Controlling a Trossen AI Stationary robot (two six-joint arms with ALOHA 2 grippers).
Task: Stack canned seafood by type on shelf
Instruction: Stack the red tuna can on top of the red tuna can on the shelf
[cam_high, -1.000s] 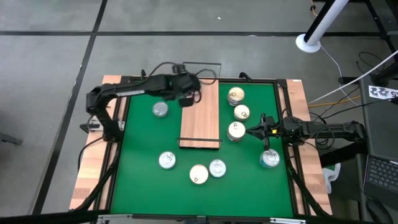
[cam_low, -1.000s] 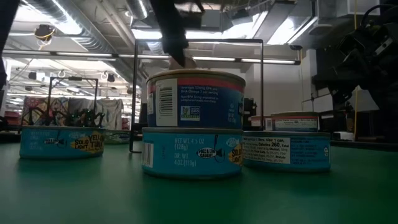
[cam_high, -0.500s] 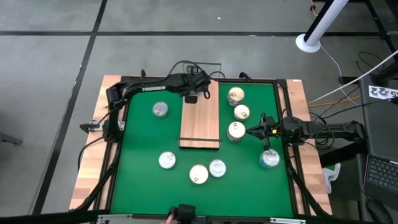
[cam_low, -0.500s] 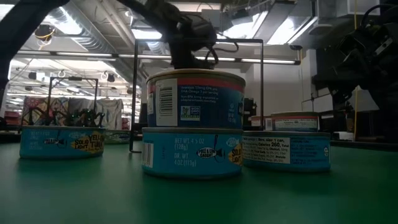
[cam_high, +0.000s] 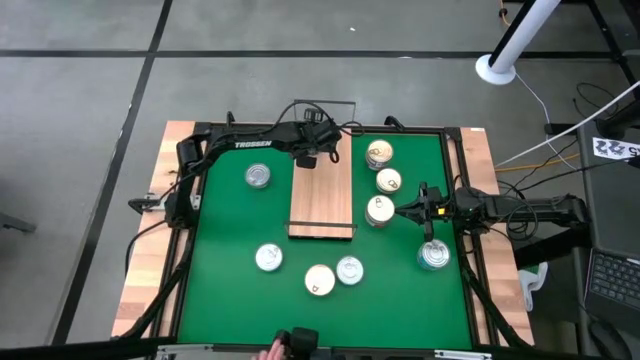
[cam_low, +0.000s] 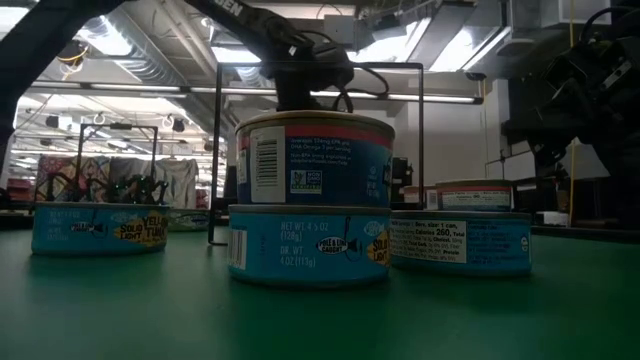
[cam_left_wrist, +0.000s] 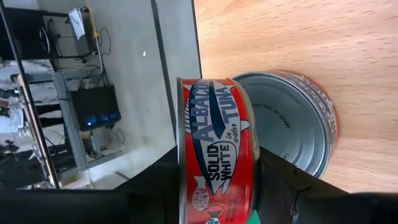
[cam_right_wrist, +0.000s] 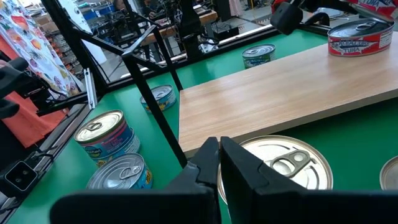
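My left gripper (cam_high: 318, 150) reaches over the far end of the shelf (cam_high: 322, 195), shut on a red-labelled tin of canned seafood (cam_left_wrist: 214, 130). Just under it, another red-labelled tin (cam_right_wrist: 360, 37) rests on the shelf board by its base, silver top (cam_left_wrist: 286, 124) up. More tins lie on the green mat: one left of the shelf (cam_high: 258, 177), three to its right (cam_high: 388, 181), several near the front (cam_high: 319, 280). My right gripper (cam_high: 402, 210) waits shut at the table's right, close beside a tin (cam_right_wrist: 280, 165). My left gripper pinches the red-labelled tin across its height, one finger (cam_left_wrist: 165, 186) on each flat face, with the label wall (cam_left_wrist: 217, 180) showing between them. The fingers slant down from the table's left side. The tin is held tilted above the shelf tin; whether they touch, I cannot tell.
Thin dark wire rails (cam_high: 325, 103) stand at the shelf's short ends. In the low view two blue tins stand stacked (cam_low: 312, 160) close to the camera. A person's hand (cam_high: 272, 350) shows at the table's near edge. Bare board lies along the shelf's middle (cam_right_wrist: 280, 87).
My left gripper has carried the red-labelled tin toward the table's right and down over the shelf's far end, rolling its wrist on the way. It has slowed to nearly still above the tin on the shelf. The right arm has kept still.
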